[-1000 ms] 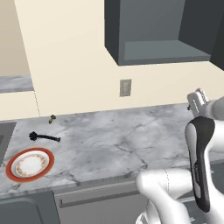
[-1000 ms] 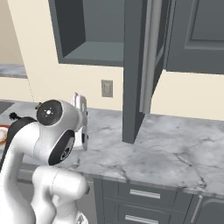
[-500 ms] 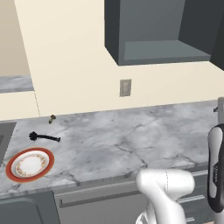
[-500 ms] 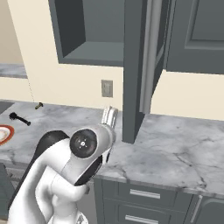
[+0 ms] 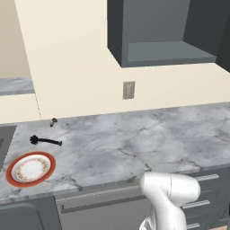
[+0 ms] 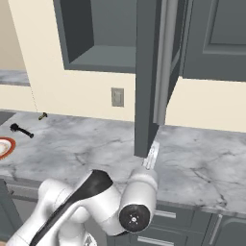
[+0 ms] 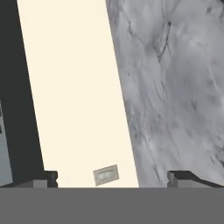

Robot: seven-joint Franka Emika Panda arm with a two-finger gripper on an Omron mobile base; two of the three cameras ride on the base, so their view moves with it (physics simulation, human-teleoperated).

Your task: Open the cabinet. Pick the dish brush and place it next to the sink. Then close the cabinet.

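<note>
The cabinet (image 5: 161, 49) hangs open above the counter, its interior shelf bare; its door (image 6: 146, 81) stands swung out edge-on. The dish brush (image 5: 45, 141) lies flat on the marble counter at the far left, between the sink (image 5: 4, 139) and the wall, and appears again as a small black shape (image 6: 21, 129). My gripper (image 6: 151, 156) sits low, just under the bottom corner of the open door, far right of the brush. In the hand view my gripper (image 7: 113, 178) is open, its dark fingertips (image 7: 47, 177) wide apart with nothing between them, facing the wall and counter.
A red-rimmed white plate (image 5: 31, 167) lies in front of the brush near the counter's front edge. A tiny brownish knob (image 5: 53, 121) rests by the wall. A wall outlet (image 5: 129, 90) sits under the cabinet. Drawer fronts (image 5: 202, 202) run below the counter.
The arm has swung rightward and lower, out of the left base view, bringing the hand under the open door's lower corner. Brush, plate and door have not moved.
</note>
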